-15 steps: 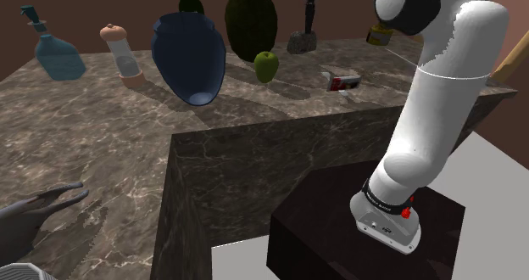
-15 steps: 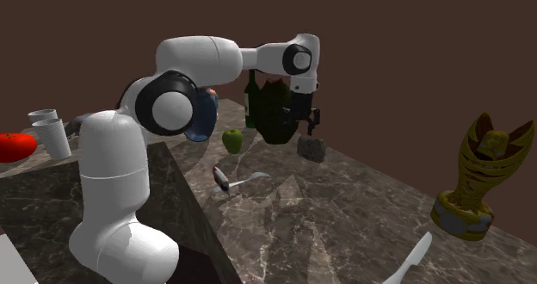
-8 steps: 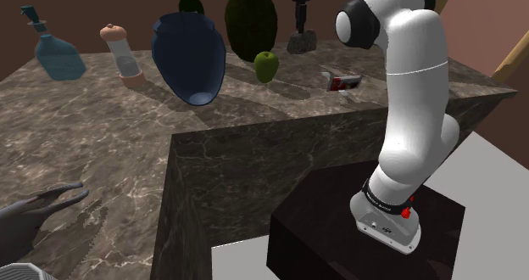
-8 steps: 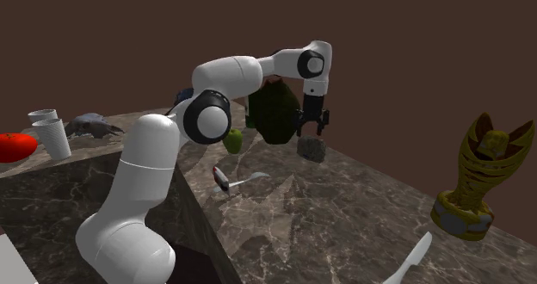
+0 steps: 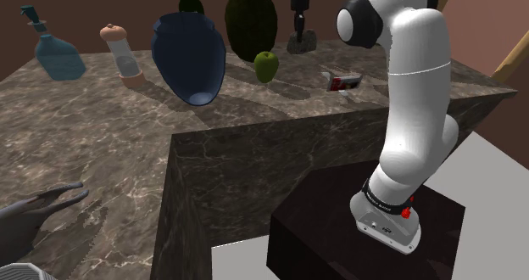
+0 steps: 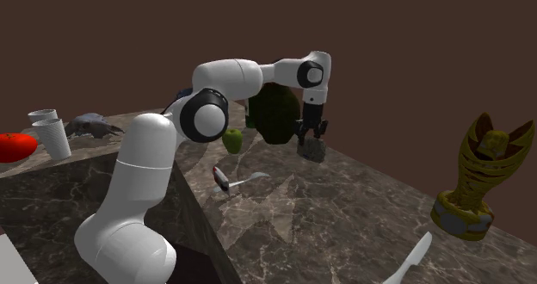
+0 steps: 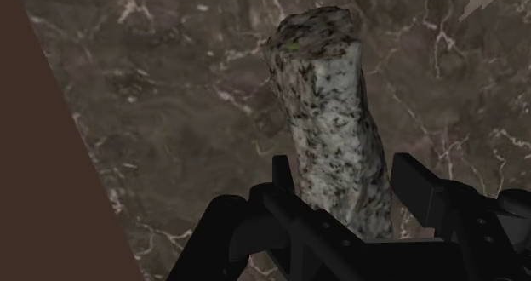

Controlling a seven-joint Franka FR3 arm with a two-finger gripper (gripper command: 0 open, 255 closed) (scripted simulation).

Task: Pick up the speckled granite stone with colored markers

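**A:** Where does the stone sit in the shoulder view?

**B:** The speckled stone (image 5: pixel 301 41) stands near the far edge of the table (image 5: pixel 102 126), beyond the green apple (image 5: pixel 266 65). The arm reaches across and hangs the jaws right over it, probably because a grasp from overhead keeps clear of the neighbours.

**A:** And the second exterior view?

**B:** There the stone (image 6: pixel 312 149) rests on the table (image 6: pixel 344 213), apart from the apple (image 6: pixel 232 139). The jaws point straight down, low around its top. That upright pose suits a thing with steep sides.

**A:** Does the wrist view show the grip?

**B:** The stone (image 7: pixel 332 126) runs lengthwise between the two black fingers (image 7: pixel 421 194). The jaws are moderately parted, one on each long flank, so closing would pinch its narrow width. They do not seem to press it yet, so it is likely not held. A green speck near its far end may be one of the markers.
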